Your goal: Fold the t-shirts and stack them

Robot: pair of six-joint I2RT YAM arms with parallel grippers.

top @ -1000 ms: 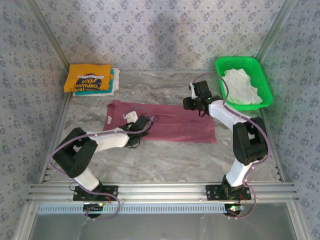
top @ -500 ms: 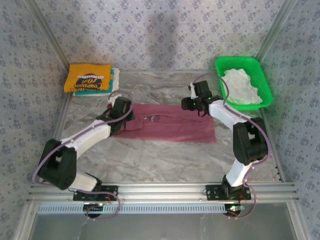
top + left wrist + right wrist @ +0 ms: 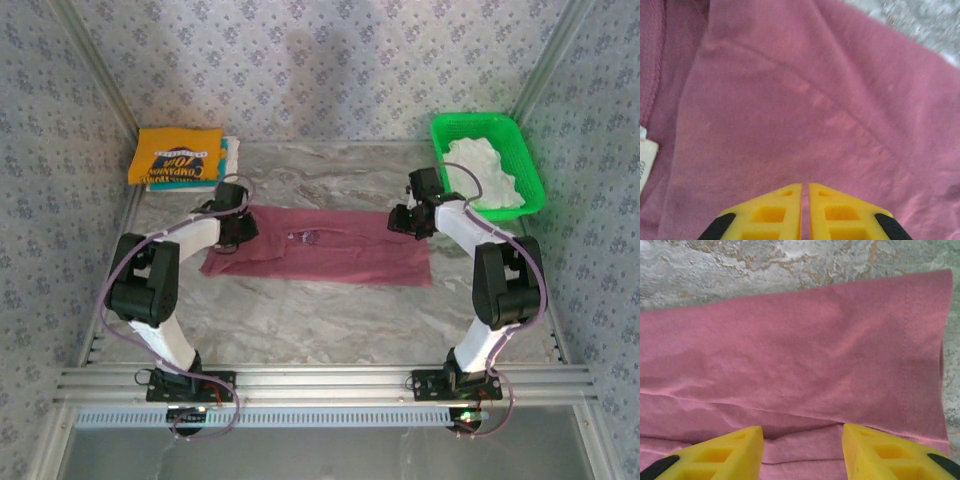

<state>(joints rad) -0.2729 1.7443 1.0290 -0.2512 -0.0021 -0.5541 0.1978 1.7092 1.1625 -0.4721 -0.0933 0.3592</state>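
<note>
Maroon t-shirt (image 3: 330, 256) lies flat mid-counter (image 3: 320, 320). Left arm's stretched out, its claw (image 3: 805, 194) pressed together low over the collar end. Right claw (image 3: 802, 440) hovers spread at the hem end. A second ago both were further inward.

Yellow-orange shirt (image 3: 180, 152) reads "COMPANION", upside down.

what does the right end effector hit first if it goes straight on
Most likely the maroon shirt, lying flat just ahead of the open right end effector; the gap is hard to judge.
</note>
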